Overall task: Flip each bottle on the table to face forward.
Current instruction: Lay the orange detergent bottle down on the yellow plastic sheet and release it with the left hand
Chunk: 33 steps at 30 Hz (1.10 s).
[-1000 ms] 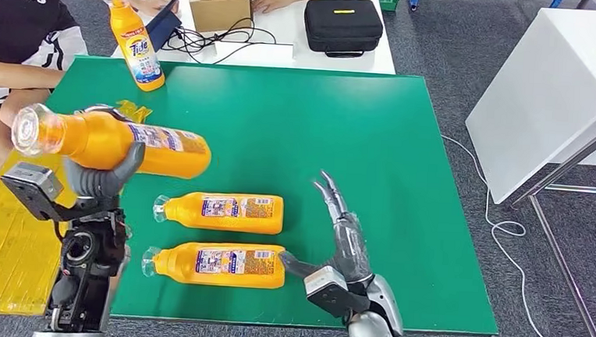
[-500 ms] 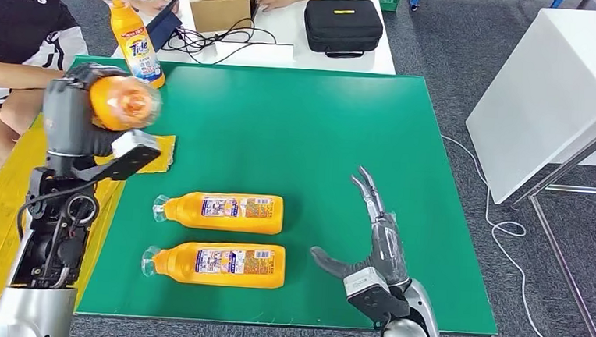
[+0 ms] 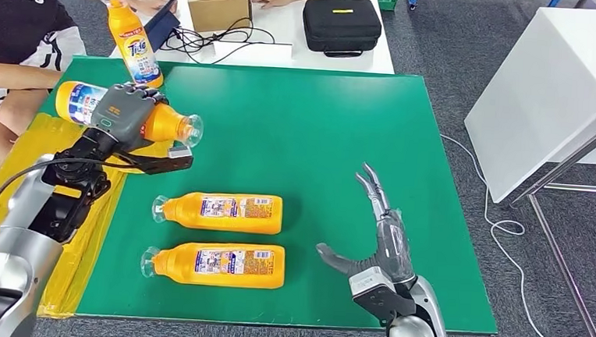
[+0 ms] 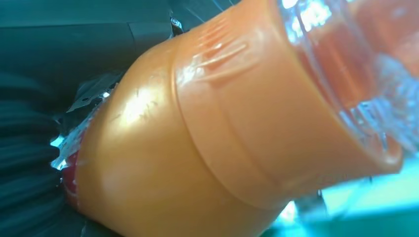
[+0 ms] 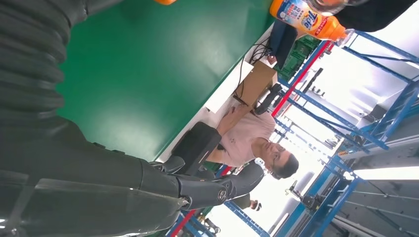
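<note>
**Left robot hand holds one bottle above the counter's left edge**

While two orange bottles lie on the green counter (image 3: 343,140), the left robot hand (image 3: 124,111) grips a third, the held bottle (image 3: 89,104), at the left of the head frame. It lies roughly level above the counter's left edge, its clear cap pointing right and its labelled base pointing left. The left wrist view shows its orange shoulder and clear cap close up (image 4: 237,128).

Above it, at the upper left, an upright bottle (image 3: 133,39) stands at the counter's far left corner, beside a seated person (image 3: 14,34).

Lower centre-left, the upper lying bottle (image 3: 222,211) and the lower lying bottle (image 3: 217,264) rest parallel on their sides, caps to the left, one just beyond the other.

Lower right of centre, the right robot hand (image 3: 378,240) hovers over the counter with fingers spread apart, holding nothing, well apart from the bottles.

At the top centre, a black case (image 3: 341,24) sits on a white table.
</note>
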{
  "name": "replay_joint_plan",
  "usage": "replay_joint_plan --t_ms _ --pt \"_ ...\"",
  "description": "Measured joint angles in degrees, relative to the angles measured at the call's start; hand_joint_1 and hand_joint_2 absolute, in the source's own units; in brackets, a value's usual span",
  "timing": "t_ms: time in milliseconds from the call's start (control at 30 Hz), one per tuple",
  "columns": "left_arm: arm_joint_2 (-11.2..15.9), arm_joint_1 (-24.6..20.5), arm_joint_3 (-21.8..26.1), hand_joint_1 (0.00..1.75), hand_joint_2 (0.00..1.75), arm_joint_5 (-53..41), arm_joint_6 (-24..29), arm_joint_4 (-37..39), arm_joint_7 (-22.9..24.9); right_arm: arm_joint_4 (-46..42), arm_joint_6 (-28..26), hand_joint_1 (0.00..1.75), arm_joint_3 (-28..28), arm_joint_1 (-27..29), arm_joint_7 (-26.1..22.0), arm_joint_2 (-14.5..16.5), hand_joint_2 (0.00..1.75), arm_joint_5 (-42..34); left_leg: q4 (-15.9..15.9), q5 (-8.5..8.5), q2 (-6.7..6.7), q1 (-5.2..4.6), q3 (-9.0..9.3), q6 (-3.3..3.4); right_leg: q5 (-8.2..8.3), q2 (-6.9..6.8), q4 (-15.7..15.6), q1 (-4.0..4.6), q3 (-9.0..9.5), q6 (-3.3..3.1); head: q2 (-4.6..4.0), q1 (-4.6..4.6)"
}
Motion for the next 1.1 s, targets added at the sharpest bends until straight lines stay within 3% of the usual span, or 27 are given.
replay_joint_plan --t_ms 333,600,733,767,1100 --pt "0.9 -8.1 -4.8 1.75 1.75 4.4 -14.6 19.6 -1.9 0.1 1.1 0.0 -0.3 -0.1 0.2 0.0 1.75 1.0 0.0 0.01 -0.01 0.0 -0.01 0.0 0.01 0.0 0.0 0.01 0.02 0.0 0.0 0.01" --pt "0.3 -9.4 -5.6 1.72 1.75 6.9 -23.2 27.3 0.6 0.6 2.8 0.0 -0.3 -2.5 4.0 0.7 1.75 2.5 0.0 0.01 0.02 0.0 0.0 0.0 0.0 0.02 0.0 0.01 -0.01 0.0 0.0 0.01" --pt "-0.2 -9.4 -5.8 0.07 1.75 7.5 -24.3 29.3 1.8 0.7 3.4 0.0 -0.3 -3.3 4.8 0.8 1.75 2.8 0.0 0.01 0.02 0.0 0.0 0.0 0.0 0.02 0.0 0.0 0.0 0.0 0.0 0.01" --pt "-0.3 -9.4 -5.8 0.0 1.75 7.6 -24.4 29.6 2.2 0.8 3.5 0.0 -0.3 -3.4 4.8 0.8 1.75 2.9 0.0 0.01 0.02 0.0 0.0 0.0 0.0 0.02 0.0 0.0 0.0 0.0 0.0 0.01" --pt "-1.1 -8.8 -5.8 0.0 1.75 9.2 -21.1 31.8 4.6 2.5 3.2 0.0 -0.3 -3.3 3.8 0.8 1.75 3.5 0.0 0.01 0.01 0.0 -0.01 0.0 0.0 0.01 0.0 0.0 0.01 0.0 0.0 0.0"
